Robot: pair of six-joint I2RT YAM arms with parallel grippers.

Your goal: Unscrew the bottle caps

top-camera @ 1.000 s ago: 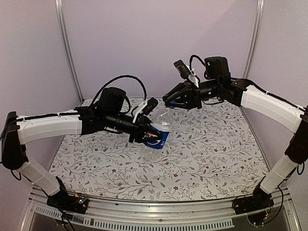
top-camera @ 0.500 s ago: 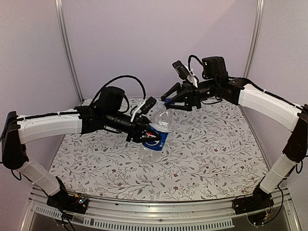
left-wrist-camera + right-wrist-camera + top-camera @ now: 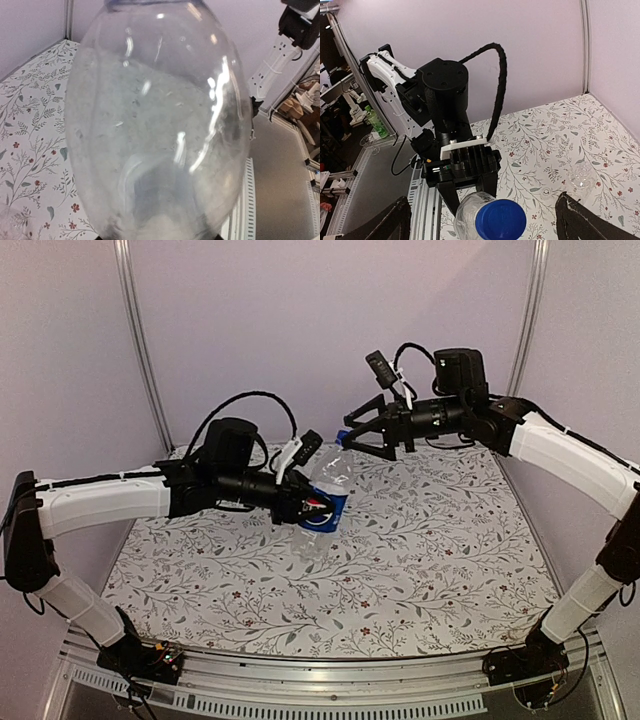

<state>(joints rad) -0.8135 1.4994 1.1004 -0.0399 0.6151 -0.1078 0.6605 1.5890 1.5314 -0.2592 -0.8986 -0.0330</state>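
My left gripper (image 3: 306, 508) is shut on the Pepsi bottle (image 3: 322, 505) around its blue label and holds it tilted above the table, neck toward the right arm. The clear bottle (image 3: 160, 125) fills the left wrist view and hides those fingers. A bright blue cap (image 3: 342, 438) sits on the neck. My right gripper (image 3: 353, 432) is open, its jaws spread wide on either side of the cap without touching it. From the right wrist, the blue cap (image 3: 500, 220) shows end-on between the two fingers (image 3: 390, 225), with the left gripper (image 3: 468, 196) clamped on the bottle behind it.
The table carries a floral cloth (image 3: 420, 560). A clear plastic object (image 3: 580, 181) and a small pale round piece (image 3: 546, 191) lie on the cloth beyond the held bottle. Purple walls with metal posts (image 3: 140, 340) close the back and sides.
The right gripper went from shut at the bottle's top to wide open and drew back slightly. The left arm shifted the bottle a little, and the blue cap now shows.
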